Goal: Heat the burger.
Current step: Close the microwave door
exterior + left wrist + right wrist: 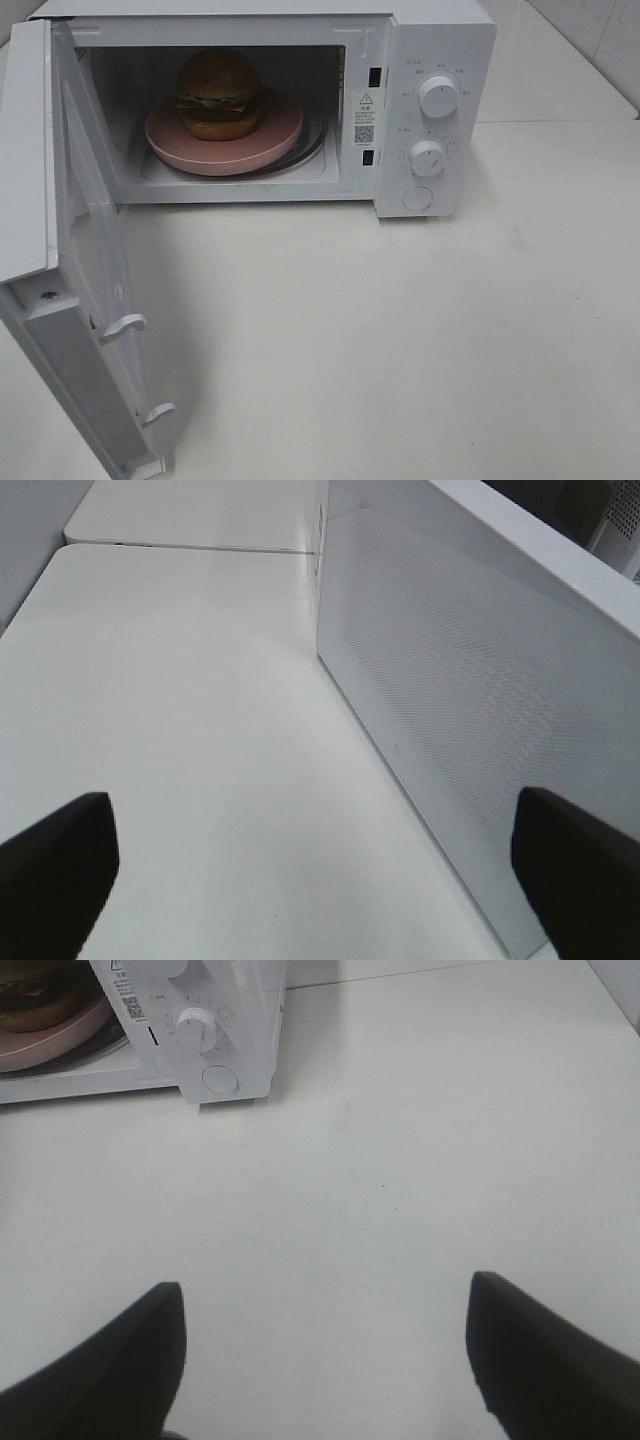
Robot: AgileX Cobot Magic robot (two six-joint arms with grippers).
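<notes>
Burger [219, 92] untouched by left gripper [310, 810] and right gripper [325, 1285], both spread wide, empty; sits whole on pink plate [282, 125] in open microwave [440, 60].

- Burger [219, 93]: brown bun with lettuce and a dark patty showing between the halves. It stands upright on a pink plate [278, 135], towards the plate's back left.
- The plate lies flat inside the microwave [440, 35].
- The microwave is white and stands on the worktop [400, 340]. Its door [25, 150] is swung wide open to the left.
- Two round knobs [438, 96] sit one above the other on its right panel.
</notes>
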